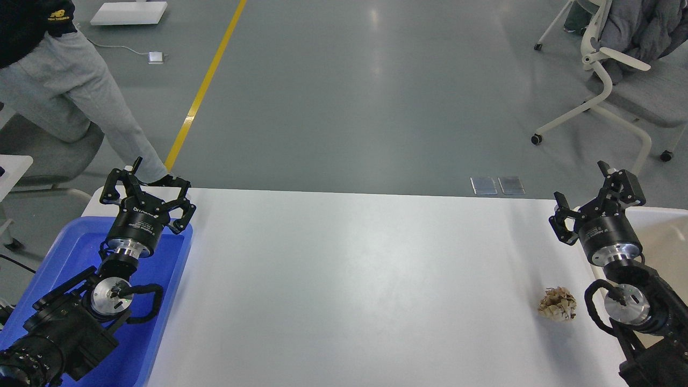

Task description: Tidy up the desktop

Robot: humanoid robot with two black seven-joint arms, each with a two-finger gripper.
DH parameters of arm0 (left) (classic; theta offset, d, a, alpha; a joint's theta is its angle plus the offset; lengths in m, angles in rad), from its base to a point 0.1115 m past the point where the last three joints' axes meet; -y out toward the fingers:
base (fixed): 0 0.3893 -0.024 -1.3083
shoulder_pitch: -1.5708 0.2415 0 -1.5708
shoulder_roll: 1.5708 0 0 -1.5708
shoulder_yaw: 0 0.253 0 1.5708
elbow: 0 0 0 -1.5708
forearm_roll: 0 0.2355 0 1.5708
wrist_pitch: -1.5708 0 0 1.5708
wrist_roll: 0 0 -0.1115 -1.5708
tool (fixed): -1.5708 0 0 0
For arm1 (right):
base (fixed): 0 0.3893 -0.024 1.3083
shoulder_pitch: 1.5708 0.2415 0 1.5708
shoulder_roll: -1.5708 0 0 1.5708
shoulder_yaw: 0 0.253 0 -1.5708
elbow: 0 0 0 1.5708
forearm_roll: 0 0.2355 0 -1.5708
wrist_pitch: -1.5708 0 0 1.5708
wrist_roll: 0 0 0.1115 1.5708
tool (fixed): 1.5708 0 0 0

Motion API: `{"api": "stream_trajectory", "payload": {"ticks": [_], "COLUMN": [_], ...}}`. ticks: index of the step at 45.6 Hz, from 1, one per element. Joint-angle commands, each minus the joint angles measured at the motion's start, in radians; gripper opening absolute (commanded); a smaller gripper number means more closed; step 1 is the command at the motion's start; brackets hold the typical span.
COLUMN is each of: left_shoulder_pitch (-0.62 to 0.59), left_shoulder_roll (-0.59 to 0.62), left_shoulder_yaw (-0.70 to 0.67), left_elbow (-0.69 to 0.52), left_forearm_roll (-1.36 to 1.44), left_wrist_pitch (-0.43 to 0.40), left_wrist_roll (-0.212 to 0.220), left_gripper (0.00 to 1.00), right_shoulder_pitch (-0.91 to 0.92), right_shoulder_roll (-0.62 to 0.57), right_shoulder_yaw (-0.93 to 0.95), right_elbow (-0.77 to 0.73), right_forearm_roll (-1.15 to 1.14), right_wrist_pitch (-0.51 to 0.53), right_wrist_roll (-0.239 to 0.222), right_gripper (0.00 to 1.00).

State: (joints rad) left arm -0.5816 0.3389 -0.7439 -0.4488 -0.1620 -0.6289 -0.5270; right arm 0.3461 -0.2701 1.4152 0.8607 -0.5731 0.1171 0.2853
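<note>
Near right on desktop [344, 279]: paper wad [558, 304] lying just left of right gripper [583, 193] (fingers spread, empty; left gripper [148, 180] likewise, well apart).

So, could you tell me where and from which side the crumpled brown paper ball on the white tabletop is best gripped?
Probably from straight above, closing across the middle of the crumpled brown paper ball. It is a loose, roughly round wad lying free on the white tabletop, so no side offers a handle. The right gripper, open and nearest, suits it; the cream bin stands just to the right.
</note>
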Motion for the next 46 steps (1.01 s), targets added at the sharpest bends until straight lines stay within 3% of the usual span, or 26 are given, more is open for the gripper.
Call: {"api": "stream_trajectory", "payload": {"ticks": [1,19,26,36,46], "left_shoulder_pitch": [0.000,0.000,0.000,0.000,0.000], "left_shoulder_roll": [-0.001,-0.001,-0.001,-0.001,-0.001], "left_shoulder_yaw": [0.000,0.000,0.000,0.000,0.000], "left_elbow": [0.001,0.001,-0.001,-0.001,-0.001], "left_forearm_roll": [0.002,-0.001,-0.001,-0.001,-0.001], "left_wrist_pitch": [0.000,0.000,0.000,0.000,0.000], "left_wrist_roll": [-0.001,-0.001,-0.001,-0.001,-0.001], "left_gripper": [1.00,1.00,1.00,1.00,1.00], "right_shoulder_pitch": [-0.001,0.005,0.001,-0.019,-0.018], "right_shoulder_roll": [0.000,-0.015,-0.055,-0.170,-0.379], "right_shoulder_yaw": [-0.001,-0.016,-0.122,-0.284,-0.467], "right_elbow": [-0.002,-0.012,0.040,0.199,0.310], "right_forearm_roll": [0.001,0.036,0.065,0.064,0.036], "right_wrist_pitch": [-0.001,-0.010,-0.019,-0.045,-0.057], "right_wrist_roll": [0.000,-0.009,-0.008,-0.009,-0.009], "right_gripper": [1.00,1.00,1.00,1.00,1.00]}}
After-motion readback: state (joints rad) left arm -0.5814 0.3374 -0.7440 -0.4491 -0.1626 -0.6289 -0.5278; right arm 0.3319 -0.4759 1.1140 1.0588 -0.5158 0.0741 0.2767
